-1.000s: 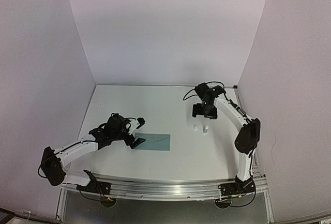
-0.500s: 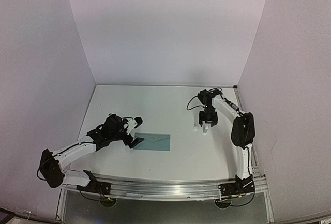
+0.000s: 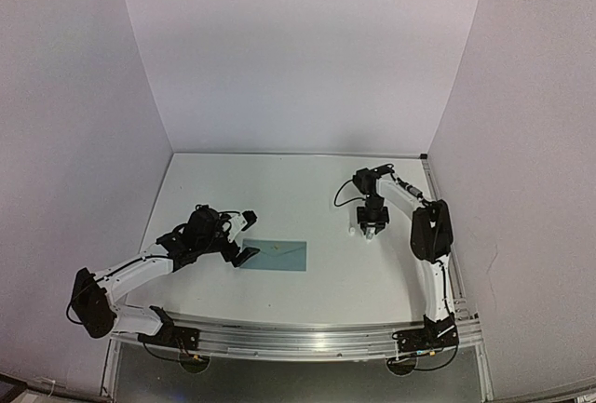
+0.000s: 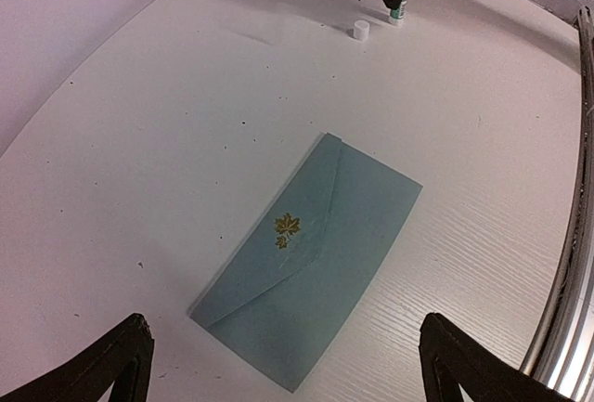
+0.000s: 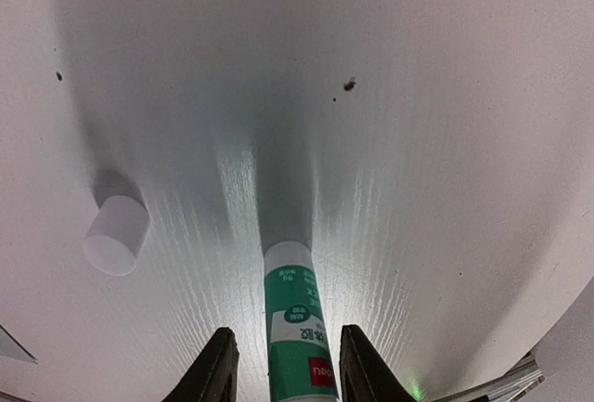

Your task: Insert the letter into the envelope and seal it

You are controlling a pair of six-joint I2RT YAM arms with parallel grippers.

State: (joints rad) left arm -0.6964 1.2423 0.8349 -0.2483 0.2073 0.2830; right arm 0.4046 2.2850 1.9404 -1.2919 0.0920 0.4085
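**deskwatcher:** Where's the envelope (image 4: 311, 258) at? And what are the grippers doing?

**yam_fan:** Envelope is lying flat on the desk (image 3: 279, 189), left of centre and towards the near edge. The flap side is up and the flap is folded down, with a little gold leaf sticker (image 4: 286, 229) at its tip. The left gripper (image 3: 248, 237) hangs just above its left end with the jaws spread wide, nothing in them, and from the wrist cam the envelope sits between the two fingers.

**deskwatcher:** And the right one?

**yam_fan:** The right gripper (image 3: 370, 229) is well apart from the envelope, over on the right half of the desk, pointing down at a white-and-green glue stick (image 5: 295, 318). It has one finger on each side of the tube, pulled in close. The pads aren't actually pinching it, there's a clear gap between the left finger and the tube. A small white cap (image 5: 116, 235) sits on the desk just beside the stick, not touching it.
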